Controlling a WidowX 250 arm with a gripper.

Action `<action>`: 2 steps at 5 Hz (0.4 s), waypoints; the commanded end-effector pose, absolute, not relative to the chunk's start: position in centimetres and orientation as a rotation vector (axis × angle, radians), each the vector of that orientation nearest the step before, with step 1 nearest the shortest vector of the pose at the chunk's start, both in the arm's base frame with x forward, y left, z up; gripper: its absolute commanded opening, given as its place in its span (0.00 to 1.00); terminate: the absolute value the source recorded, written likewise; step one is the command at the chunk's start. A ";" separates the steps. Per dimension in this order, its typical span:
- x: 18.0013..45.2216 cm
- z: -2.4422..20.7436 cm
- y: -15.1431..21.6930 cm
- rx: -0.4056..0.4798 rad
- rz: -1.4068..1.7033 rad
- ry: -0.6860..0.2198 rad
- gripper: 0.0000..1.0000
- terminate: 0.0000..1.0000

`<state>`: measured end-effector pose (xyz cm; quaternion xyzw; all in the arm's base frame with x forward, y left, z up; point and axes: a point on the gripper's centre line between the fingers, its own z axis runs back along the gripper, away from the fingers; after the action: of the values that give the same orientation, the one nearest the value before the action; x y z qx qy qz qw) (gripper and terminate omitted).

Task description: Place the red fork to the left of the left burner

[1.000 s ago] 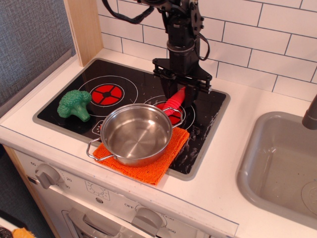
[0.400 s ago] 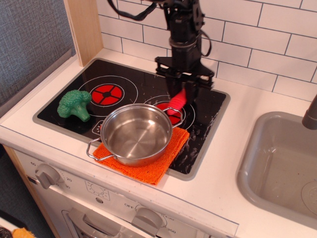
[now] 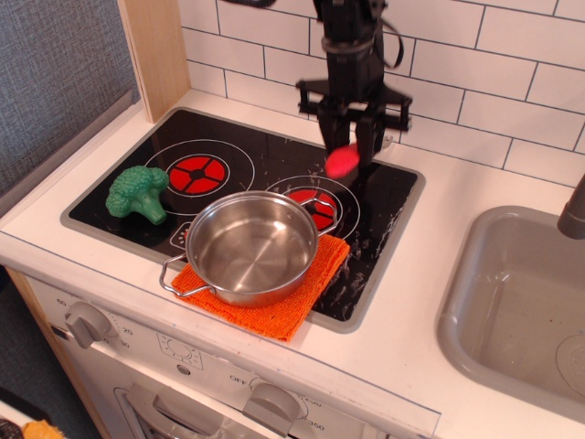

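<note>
Observation.image: jaws pinching the red fork (image 3: pixel 344 161) above the cooktop (image 3: pixel 384 192), well right of the left burner (image 3: pixel 197 173).

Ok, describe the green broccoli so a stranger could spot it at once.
Find the black cooktop set in the white counter. The broccoli stands at its front left edge, left of the left burner. It is the only green, knobbly thing there.

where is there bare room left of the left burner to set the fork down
Bare black glass lies between the left burner and the cooktop's left rim, behind the broccoli. The white counter beside the wooden post is also bare. The front is crowded: the pot on its orange cloth. The pincer holds the red fork above the right burner.
</note>
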<state>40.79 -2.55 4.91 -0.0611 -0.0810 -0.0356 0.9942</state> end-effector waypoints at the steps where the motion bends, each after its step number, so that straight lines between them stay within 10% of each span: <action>1: 40.7 12.3 1.9 -0.094 -0.003 -0.324 0.00 0.00; 2: 38.2 11.9 4.6 -0.072 0.011 -0.273 0.00 0.00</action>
<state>37.72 4.48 9.05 -0.0422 -0.0982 0.0091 0.9942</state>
